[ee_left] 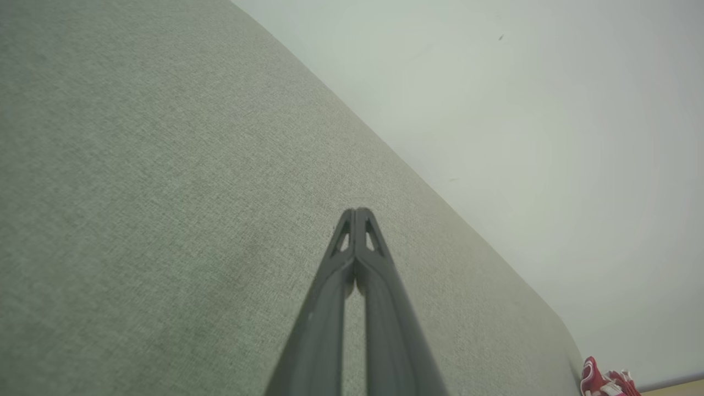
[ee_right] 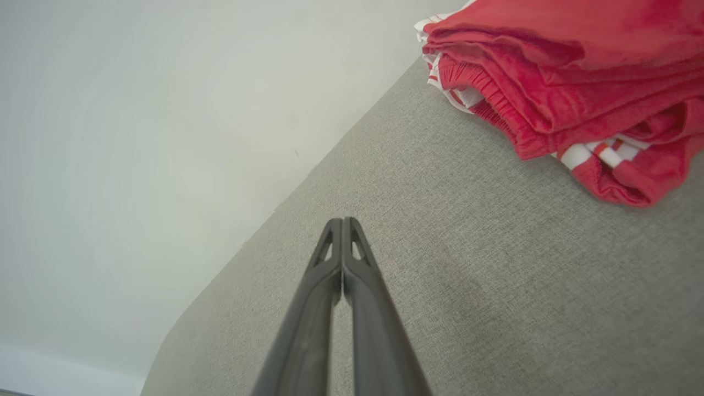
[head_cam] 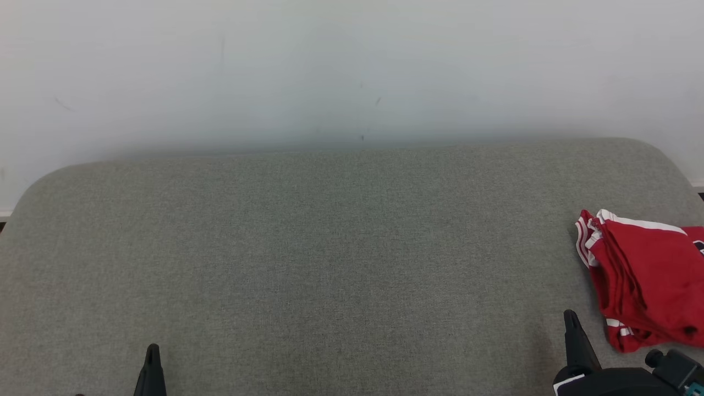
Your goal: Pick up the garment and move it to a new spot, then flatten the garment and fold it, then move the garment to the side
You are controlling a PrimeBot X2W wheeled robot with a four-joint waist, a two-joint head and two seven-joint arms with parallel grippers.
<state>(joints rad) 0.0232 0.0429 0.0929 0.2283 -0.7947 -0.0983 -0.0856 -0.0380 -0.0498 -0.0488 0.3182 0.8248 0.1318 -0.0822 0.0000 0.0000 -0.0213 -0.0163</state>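
Note:
The garment [head_cam: 649,278] is red with white stripes and lies folded in a stack at the far right of the grey cushioned surface [head_cam: 330,247]. The right wrist view has the garment [ee_right: 566,82] at its upper right, and it appears as a small red patch [ee_left: 605,382] at the lower right of the left wrist view. My right gripper [head_cam: 570,316] is shut and empty, just left of the garment's near corner, apart from it. Its tips [ee_right: 342,221] meet above bare fabric. My left gripper [head_cam: 152,349] sits at the lower left, shut [ee_left: 356,210] and empty, far from the garment.
A pale wall [head_cam: 352,66] rises right behind the surface's rounded back edge. The surface curves off at both back corners. A strip of floor [ee_left: 676,388] shows past its right end.

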